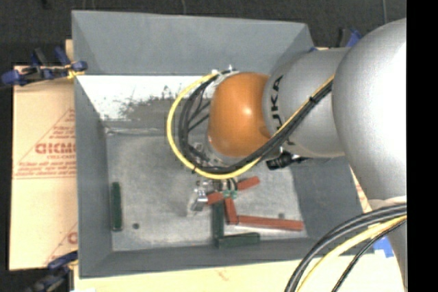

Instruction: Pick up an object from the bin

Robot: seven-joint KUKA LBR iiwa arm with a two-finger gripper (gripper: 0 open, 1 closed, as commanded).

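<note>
My gripper point(200, 200) hangs low over the bin floor, near its middle, under the arm's orange cover. It sits at the left end of a small cluster of sticks. A short red-brown stick point(244, 184) lies just to its right. A dark green stick point(217, 221) runs down from beside it, and a long red-brown stick point(265, 221) stretches to the right of that. Whether anything is between the jaws I cannot tell.
Another dark green stick point(237, 240) lies along the bin's front wall below the cluster. A lone dark green stick point(116, 206) lies upright near the left wall. The arm and its cables cover the bin's right and rear parts.
</note>
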